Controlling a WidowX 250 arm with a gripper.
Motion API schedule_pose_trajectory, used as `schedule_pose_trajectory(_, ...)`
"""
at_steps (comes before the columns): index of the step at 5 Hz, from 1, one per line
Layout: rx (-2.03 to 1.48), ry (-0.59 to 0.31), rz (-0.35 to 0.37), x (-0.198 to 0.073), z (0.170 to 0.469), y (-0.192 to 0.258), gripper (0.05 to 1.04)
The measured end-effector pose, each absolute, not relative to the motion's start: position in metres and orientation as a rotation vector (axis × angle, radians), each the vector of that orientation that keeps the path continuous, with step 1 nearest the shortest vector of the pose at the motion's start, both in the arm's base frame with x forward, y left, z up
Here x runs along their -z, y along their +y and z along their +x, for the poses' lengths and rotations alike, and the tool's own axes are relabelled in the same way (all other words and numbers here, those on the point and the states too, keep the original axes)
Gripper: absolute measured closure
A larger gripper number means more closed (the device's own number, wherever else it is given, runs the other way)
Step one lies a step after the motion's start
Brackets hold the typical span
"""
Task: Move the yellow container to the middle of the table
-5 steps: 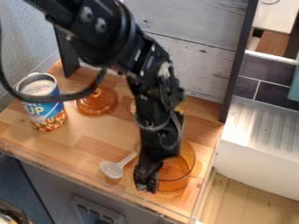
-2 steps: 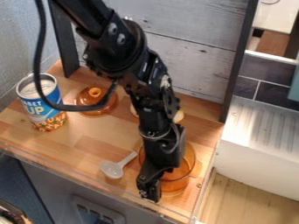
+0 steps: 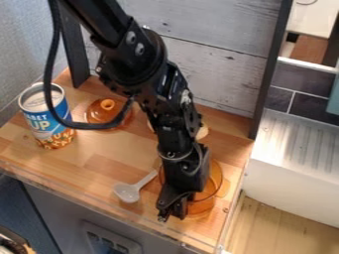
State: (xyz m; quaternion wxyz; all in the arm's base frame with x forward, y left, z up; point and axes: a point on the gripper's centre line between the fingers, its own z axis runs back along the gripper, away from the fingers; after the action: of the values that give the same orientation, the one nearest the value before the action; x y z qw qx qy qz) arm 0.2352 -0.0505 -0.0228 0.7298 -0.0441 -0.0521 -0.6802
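Toward the near right corner of the wooden tabletop [image 3: 99,158], in the camera view, is an amber see-through pot [image 3: 212,191], partly hidden behind the black gripper [image 3: 172,213]. Its curved rim and wall show beside the wrist, and a small handle of the same amber juts out on the right. The arm [image 3: 136,54] comes in from the top edge, slants down past the middle of the tabletop and ends with the gripper pointing downward at the pot's near left side. I cannot tell whether the jaws are spread, pressed together or pinching the pot's wall. A black cable [image 3: 51,84] hangs from the arm in a wide loop that crosses in front of an upright can [image 3: 41,119] and an amber lid [image 3: 99,115].

The can, with its blue and orange label, stands at the left of the tabletop; the lid, topped with a round knob, lies just beside it on the right. Nearer the front, a pale scoop [image 3: 129,192] lies with its bowl toward the left and its handle slanting toward the pot. Behind the arm, a beige, rounded thing [image 3: 202,131] shows in part, perhaps a piece of toy food. Weathered gray boards [image 3: 218,74] rise at the back, next to a dark upright post [image 3: 270,74]. On the right are a ribbed white drainboard [image 3: 298,144] and dark tiles [image 3: 308,106].
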Motion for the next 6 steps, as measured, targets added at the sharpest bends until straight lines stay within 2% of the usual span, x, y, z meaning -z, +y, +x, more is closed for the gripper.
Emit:
schedule_pose_trajectory(1, 1.504, -0.144, -0.094, 0.022, 0.239, -0.049, 0.943)
schedule_pose_trajectory(2, 1.504, -0.151, -0.088, 0.021, 0.238, -0.047, 0.997)
schedule_pose_trajectory(3, 1.455, -0.183, -0.067, 0.011, 0.234, -0.035, 0.998)
schedule_pose_trajectory(5, 1.323, -0.31, 0.015, -0.024, 0.225, 0.001, 0.998)
schedule_pose_trajectory(6, 1.209, -0.325, 0.068, -0.034, 0.223, 0.027, 0.998)
